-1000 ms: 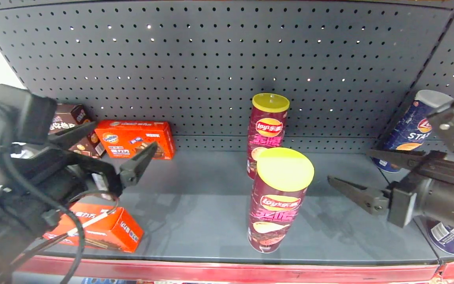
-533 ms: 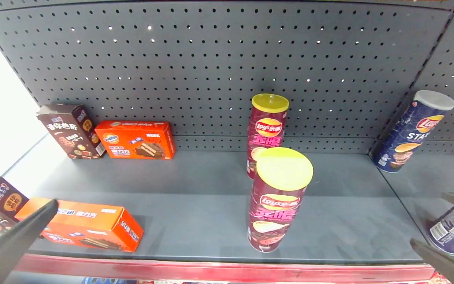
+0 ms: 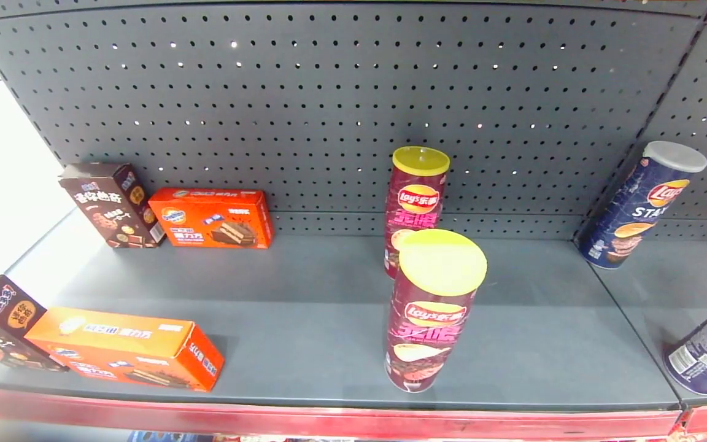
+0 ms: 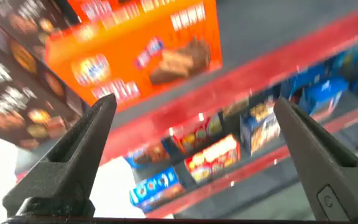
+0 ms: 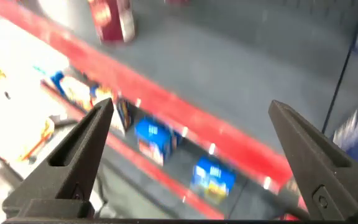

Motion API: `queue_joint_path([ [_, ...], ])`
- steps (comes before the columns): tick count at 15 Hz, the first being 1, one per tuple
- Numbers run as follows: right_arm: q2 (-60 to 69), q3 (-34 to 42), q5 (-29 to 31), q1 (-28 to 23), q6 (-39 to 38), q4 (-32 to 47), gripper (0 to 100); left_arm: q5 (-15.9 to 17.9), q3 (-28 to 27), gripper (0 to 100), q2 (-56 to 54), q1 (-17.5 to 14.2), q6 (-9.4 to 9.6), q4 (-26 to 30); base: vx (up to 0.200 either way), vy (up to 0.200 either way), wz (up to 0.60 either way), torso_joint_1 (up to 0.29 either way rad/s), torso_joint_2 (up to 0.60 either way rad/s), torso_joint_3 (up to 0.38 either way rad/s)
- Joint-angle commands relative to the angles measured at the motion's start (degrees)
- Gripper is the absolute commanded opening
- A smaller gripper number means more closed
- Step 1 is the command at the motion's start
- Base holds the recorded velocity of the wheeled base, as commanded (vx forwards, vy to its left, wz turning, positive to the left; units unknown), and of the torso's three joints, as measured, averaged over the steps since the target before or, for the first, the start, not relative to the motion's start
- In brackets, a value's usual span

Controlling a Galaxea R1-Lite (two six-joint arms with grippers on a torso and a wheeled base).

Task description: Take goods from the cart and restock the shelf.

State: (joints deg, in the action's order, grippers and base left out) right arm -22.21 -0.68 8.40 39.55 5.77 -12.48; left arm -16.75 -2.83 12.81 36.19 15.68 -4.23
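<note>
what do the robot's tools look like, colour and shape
Both look alike. The left tool has two matte dark grey fingers, broad at the base and tapering to blunt wedge tips, with a small round mark near the base of one. The right tool has the same colour, the same tapered shape and the same round mark.

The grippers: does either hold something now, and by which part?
Nothing is held. The left gripper and the right gripper are both open, with nothing between their fingers.
</note>
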Motion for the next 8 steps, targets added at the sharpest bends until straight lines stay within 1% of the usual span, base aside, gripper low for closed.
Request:
queue_joint_path([
  [1,7.53,0.68,0.04,-3.07,-0.67,7.03,100,-0.21,2.83,100,-1.74,-0.33,-0.12,0.1,0.0,0.0,0.0,0.0,0.0,0.0],
  [2,9.99,-0.37,-0.49,-5.36,-1.37,12.31,100,-0.39,2.83,100,-1.3,-1.83,-0.3,0.1,0.0,0.0,0.0,0.0,0.0,0.0],
  [3,9.03,-0.81,-0.05,-9.14,-3.13,12.75,100,-0.3,2.83,100,0.46,-4.99,-0.47,0.1,0.0,0.0,0.0,0.0,0.0,0.0],
  [4,5.95,-0.72,0.13,-14.59,-6.29,12.83,100,-0.3,2.83,100,2.66,-8.95,-0.74,0.19,0.0,0.0,0.0,0.0,0.0,0.0],
  [5,4.19,-0.72,0.13,-18.19,-7.44,12.83,100,-0.3,2.83,100,3.89,-11.15,-0.82,0.19,0.0,0.0,0.0,0.0,0.0,0.0],
  [6,3.4,-0.72,0.13,-23.2,-7.35,12.92,100,-0.3,2.83,100,4.68,-14.13,-0.74,0.19,0.0,0.0,0.0,0.0,0.0,0.0],
  [7,4.02,-0.72,0.3,-26.45,-7.35,12.92,100,-0.48,2.83,100,4.59,-16.33,-0.74,0.19,0.0,0.0,0.0,0.0,0.0,0.0],
  [8,5.6,-0.72,0.48,-30.41,-7.35,12.83,100,-0.48,2.83,100,3.97,-19.93,-0.65,0.1,0.0,0.0,0.0,0.0,0.0,0.0],
])
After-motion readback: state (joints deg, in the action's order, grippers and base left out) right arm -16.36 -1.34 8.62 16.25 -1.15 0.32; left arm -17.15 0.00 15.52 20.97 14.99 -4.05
